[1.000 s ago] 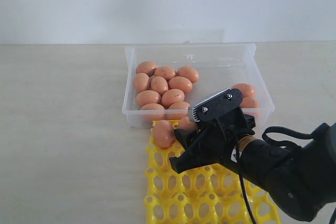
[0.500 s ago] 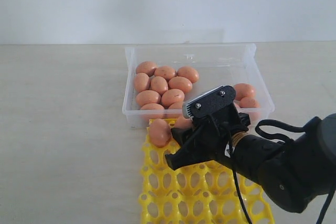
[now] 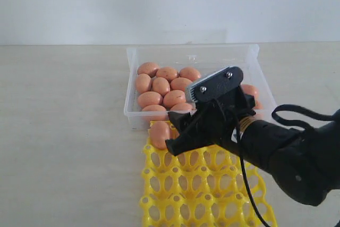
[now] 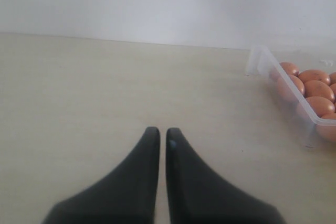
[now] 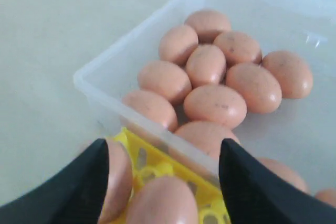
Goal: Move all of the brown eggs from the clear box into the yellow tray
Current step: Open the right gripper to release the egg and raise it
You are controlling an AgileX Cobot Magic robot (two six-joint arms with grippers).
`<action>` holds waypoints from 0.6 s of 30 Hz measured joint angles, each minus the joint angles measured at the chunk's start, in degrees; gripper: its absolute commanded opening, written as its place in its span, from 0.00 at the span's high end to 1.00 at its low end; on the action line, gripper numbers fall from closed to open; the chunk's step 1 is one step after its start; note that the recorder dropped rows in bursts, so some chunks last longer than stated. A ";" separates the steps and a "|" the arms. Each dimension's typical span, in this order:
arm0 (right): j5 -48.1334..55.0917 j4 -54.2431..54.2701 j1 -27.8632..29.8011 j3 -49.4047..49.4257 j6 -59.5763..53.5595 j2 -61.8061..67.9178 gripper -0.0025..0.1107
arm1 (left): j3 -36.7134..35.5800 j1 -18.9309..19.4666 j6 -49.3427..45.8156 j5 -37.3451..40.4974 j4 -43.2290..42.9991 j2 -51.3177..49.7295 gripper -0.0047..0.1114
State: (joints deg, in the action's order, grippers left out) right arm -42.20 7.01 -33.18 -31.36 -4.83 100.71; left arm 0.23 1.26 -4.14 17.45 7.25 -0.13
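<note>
**Egg transfer: right gripper at tray edge**

Right gripper [image 5: 164, 148]: jaws spread wide, holding nothing, above two brown eggs [image 5: 157, 203] seated in the yellow tray [image 3: 202, 184], just beside the clear box [image 3: 223, 49]. Other eggs clustered in the box. Left gripper [image 4: 158, 132]: pinched closed, empty.

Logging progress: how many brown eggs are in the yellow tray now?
2 brown eggs: one in the yellow tray's corner cup beside the clear box; one in the next cup, between the right gripper's open fingers. The arm may hide more.
</note>
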 measured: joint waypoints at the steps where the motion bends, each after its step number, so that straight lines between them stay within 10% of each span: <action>1: -0.14 0.13 0.00 0.00 -0.02 -1.73 0.49 | 0.00 0.00 0.00 0.00 0.00 0.00 0.92; 5: -0.40 4.62 0.00 0.00 -0.70 -9.59 0.63 | 0.00 0.00 0.00 0.00 0.00 0.00 0.92; 8: 0.45 12.15 0.00 0.00 -3.77 -13.41 0.95 | 0.00 0.00 0.00 0.00 0.00 0.00 0.92; 18: 2.72 32.09 0.00 0.00 -14.49 -14.29 0.97 | 0.00 0.00 0.00 0.00 0.00 0.00 0.92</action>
State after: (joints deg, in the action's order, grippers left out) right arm -39.48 39.11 -33.18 -31.36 -19.32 86.42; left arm 0.23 1.26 -4.14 17.45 7.25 -0.13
